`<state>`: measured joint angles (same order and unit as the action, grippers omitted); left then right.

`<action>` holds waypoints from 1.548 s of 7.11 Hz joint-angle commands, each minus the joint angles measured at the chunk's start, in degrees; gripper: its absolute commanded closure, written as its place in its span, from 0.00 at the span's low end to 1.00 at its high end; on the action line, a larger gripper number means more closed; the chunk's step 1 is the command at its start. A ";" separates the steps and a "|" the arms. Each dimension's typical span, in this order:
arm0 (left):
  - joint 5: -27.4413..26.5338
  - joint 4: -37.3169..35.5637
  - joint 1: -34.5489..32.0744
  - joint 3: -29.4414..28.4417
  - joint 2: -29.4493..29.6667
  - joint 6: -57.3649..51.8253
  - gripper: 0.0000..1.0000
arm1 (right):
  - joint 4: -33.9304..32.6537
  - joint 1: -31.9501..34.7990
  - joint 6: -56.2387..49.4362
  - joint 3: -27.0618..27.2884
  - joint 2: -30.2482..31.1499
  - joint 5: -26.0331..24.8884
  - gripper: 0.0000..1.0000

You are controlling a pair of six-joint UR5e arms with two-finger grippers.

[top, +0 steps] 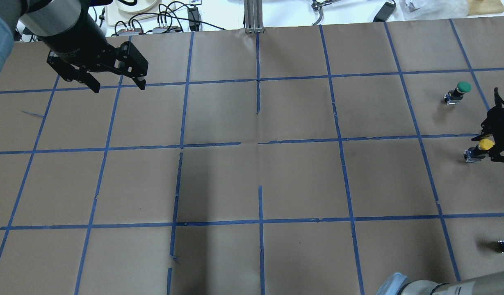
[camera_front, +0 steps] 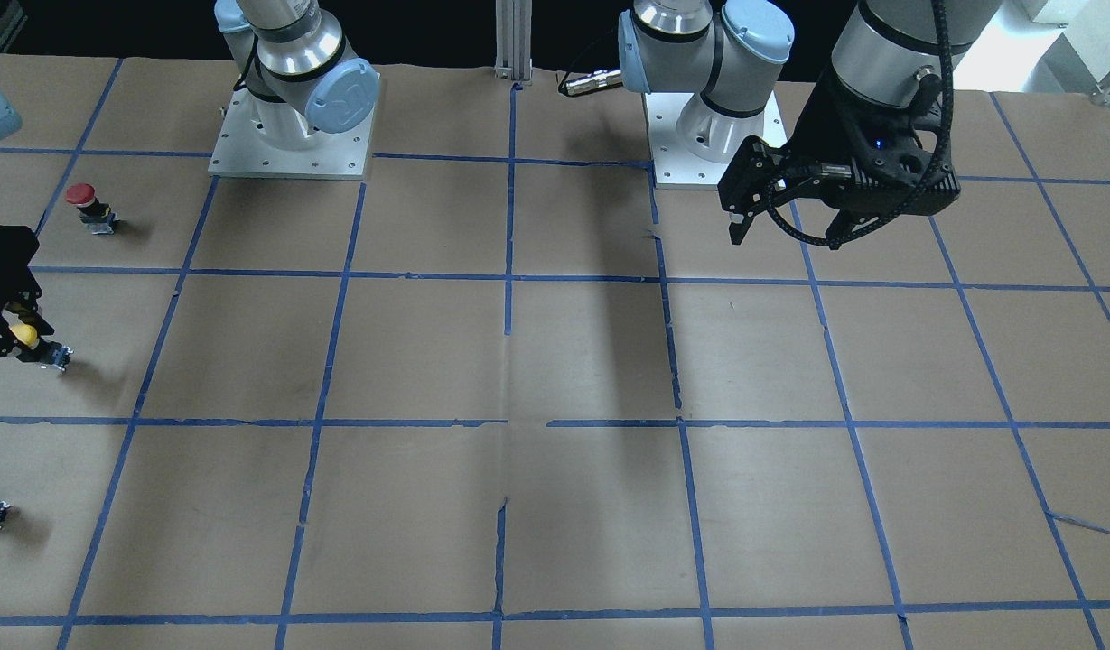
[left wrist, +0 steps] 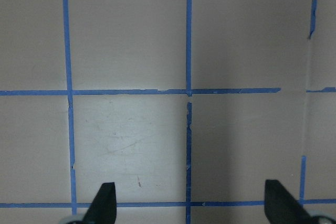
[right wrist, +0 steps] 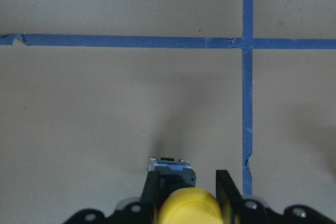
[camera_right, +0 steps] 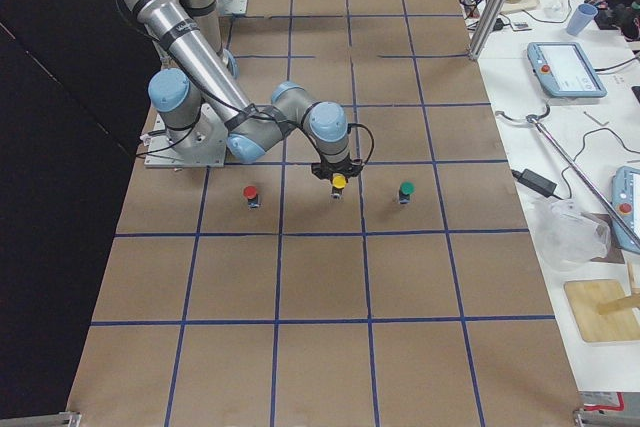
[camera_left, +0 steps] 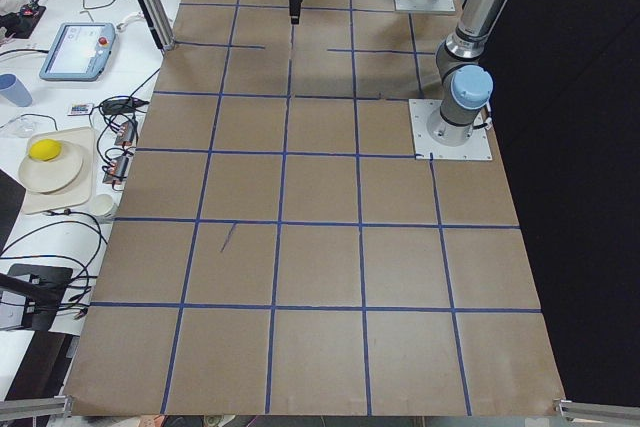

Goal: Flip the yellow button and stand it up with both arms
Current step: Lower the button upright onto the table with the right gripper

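Cap of yellow button (right wrist: 189, 205) pinched in right claw (right wrist: 187, 176), block on table (right wrist: 105, 103), left claw (left wrist: 190, 187) wide open, empty

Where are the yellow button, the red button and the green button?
yellow button (top: 484, 144): overhead view, on its yellow cap.
red button (camera_front: 81, 192): front-facing view, on its red cap.
green button (top: 464, 86): overhead view, on its green cap.

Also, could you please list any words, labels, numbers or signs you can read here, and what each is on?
None can be read.
Embossed mark on the right arm's blue joint cap: too blurred to read.
Tablet screen: too small to read.
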<state>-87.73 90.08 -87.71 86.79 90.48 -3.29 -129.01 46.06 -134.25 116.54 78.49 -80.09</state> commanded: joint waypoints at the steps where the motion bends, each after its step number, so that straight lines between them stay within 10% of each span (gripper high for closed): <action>1: 0.01 0.00 -0.27 -0.04 0.05 -0.14 0.01 | -0.18 -0.01 -0.05 0.35 0.00 -0.06 0.65; 4: -0.07 0.00 -0.27 -0.04 0.14 -0.05 0.01 | -0.36 -0.01 -0.05 0.36 0.00 -0.06 0.49; 6: -0.95 0.53 -0.18 -1.08 0.48 -0.14 0.01 | -0.10 -0.01 0.39 0.36 0.00 -0.06 0.13; 8: -3.06 3.25 -0.27 -1.53 -0.30 -0.14 0.01 | -0.01 0.08 1.26 0.27 1.22 0.02 0.12; 11: -2.54 3.08 -0.27 -1.71 0.57 -0.05 0.01 | 11.35 0.70 38.85 -0.87 14.45 -0.32 0.12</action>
<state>-90.43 93.21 -87.98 85.19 90.70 -3.41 -123.76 46.50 -111.57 116.18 86.67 -80.13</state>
